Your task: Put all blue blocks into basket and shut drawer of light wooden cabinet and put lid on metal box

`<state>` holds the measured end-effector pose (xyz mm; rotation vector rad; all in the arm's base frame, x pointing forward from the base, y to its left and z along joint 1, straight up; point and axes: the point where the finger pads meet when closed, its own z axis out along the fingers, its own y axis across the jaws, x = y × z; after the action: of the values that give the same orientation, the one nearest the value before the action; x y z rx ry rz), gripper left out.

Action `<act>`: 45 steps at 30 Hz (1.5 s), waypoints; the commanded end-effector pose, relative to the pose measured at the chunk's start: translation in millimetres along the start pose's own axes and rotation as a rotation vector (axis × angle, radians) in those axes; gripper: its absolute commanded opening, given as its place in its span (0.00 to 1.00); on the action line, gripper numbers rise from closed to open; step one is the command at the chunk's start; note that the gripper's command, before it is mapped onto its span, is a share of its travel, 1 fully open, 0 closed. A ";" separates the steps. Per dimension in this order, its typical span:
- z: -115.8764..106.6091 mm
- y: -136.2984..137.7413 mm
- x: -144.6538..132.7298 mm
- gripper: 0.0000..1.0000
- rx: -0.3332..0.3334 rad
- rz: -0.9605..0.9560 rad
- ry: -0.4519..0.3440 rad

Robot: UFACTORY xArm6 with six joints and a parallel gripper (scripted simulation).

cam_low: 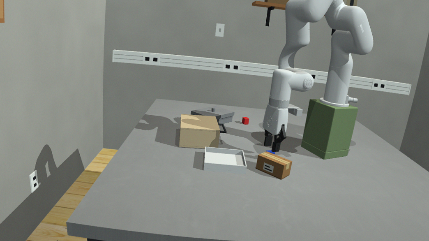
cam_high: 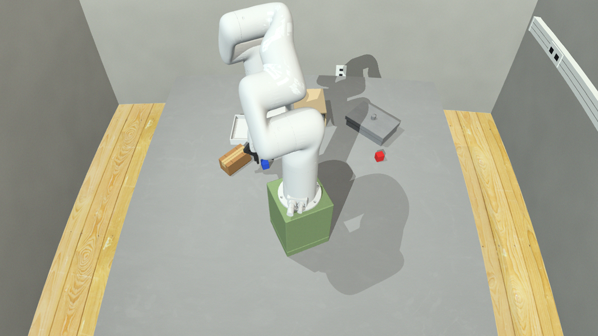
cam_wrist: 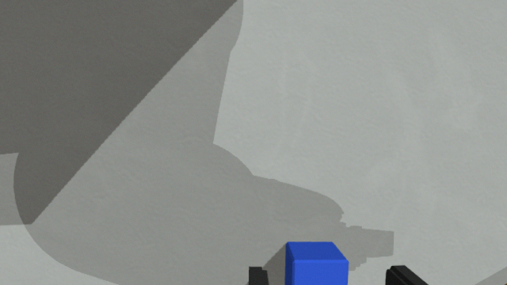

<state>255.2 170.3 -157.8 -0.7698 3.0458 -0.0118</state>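
Observation:
A blue block (cam_high: 265, 164) (cam_low: 270, 152) (cam_wrist: 320, 273) stands on the table beside the cardboard box. My gripper (cam_high: 264, 159) (cam_low: 271, 145) (cam_wrist: 330, 276) is open and empty, pointing down just above the block, with one finger to each side of it in the wrist view. The basket, a shallow white tray (cam_high: 232, 130) (cam_low: 225, 168), shows no block in its visible part. The light wooden cabinet (cam_high: 316, 96) (cam_low: 199, 138) shows a black handle (cam_low: 223, 128); its drawer front is mostly hidden. The grey metal box (cam_high: 368, 133) has its knobbed lid (cam_high: 385, 122) (cam_low: 222, 113) on top.
A brown cardboard box (cam_high: 235, 159) (cam_low: 272, 166) stands close beside the gripper and the blue block. A red block (cam_high: 379, 156) (cam_low: 245, 121) lies near the metal box. The green pedestal (cam_high: 307, 232) (cam_low: 326, 130) carries the arm.

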 end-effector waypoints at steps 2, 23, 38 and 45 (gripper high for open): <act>-0.3 0.1 -1.0 0.56 0.000 0.000 -0.002; -0.3 0.2 -2.0 0.56 0.000 0.000 -0.002; 1.0 0.2 -2.0 0.56 0.000 0.000 -0.002; 4.1 0.2 -2.0 0.56 0.000 0.000 -0.002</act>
<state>256.0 170.9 -160.5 -0.7698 3.0457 -0.0117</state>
